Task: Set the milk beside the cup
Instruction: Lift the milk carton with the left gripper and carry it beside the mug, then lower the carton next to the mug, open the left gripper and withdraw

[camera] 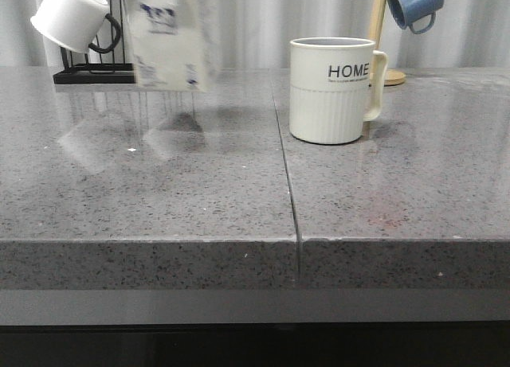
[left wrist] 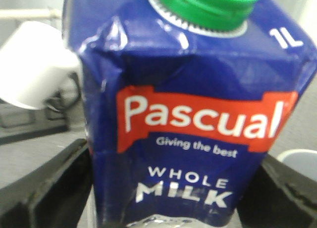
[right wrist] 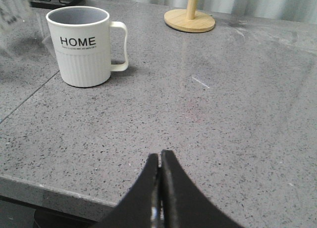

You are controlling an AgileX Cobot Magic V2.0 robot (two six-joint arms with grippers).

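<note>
The milk (camera: 171, 37) is a white carton with a dark blue top. It is blurred and hangs above the table at the back left, with its top cut off by the frame. In the left wrist view the milk (left wrist: 193, 139) fills the frame, showing a green cap and "WHOLE MILK". My left gripper (left wrist: 168, 205) is shut on it, with black fingers (left wrist: 49, 188) on either side. The cup (camera: 333, 92), cream and ribbed with "HOME" on it, stands to the right of the milk, handle to the right. It also shows in the right wrist view (right wrist: 81, 47). My right gripper (right wrist: 160, 159) is shut and empty above the table's front edge.
A white mug with a black handle (camera: 72, 17) hangs on a black rack (camera: 92, 74) at the back left. A blue mug (camera: 414, 5) hangs on a wooden stand (camera: 378, 33) behind the cup. A seam (camera: 287, 176) runs front to back across the grey stone table.
</note>
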